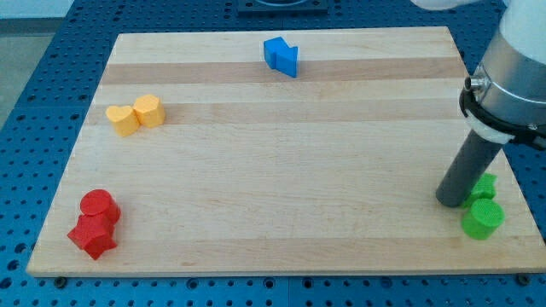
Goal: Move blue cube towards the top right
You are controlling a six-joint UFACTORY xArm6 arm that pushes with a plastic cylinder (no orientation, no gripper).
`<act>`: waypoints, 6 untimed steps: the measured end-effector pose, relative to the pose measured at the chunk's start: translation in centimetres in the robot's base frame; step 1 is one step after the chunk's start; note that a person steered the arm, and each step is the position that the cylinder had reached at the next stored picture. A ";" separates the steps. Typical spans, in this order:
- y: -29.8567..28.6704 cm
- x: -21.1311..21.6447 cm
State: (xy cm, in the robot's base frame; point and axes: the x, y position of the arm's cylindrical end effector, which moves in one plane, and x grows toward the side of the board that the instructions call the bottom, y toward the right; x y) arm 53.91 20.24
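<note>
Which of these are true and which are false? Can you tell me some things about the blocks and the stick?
1. The blue block sits near the view's top edge. True.
2. My tip touches the blue block. False: it is far off, beside the green blocks at the view's lower right.
3. The red blocks lie at the view's lower left. True.
4. The yellow blocks lie at the view's right. False: they are at the upper left.

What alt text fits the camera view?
My tip rests at the board's right edge beside two green blocks, far from the blue blocks at top centre. Yellow blocks sit left, red blocks bottom left.
</note>
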 end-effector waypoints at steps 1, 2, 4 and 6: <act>-0.5 -0.4; -5.5 -1.5; -18.4 -3.4; -26.7 -12.0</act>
State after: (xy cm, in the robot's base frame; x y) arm 41.93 -6.50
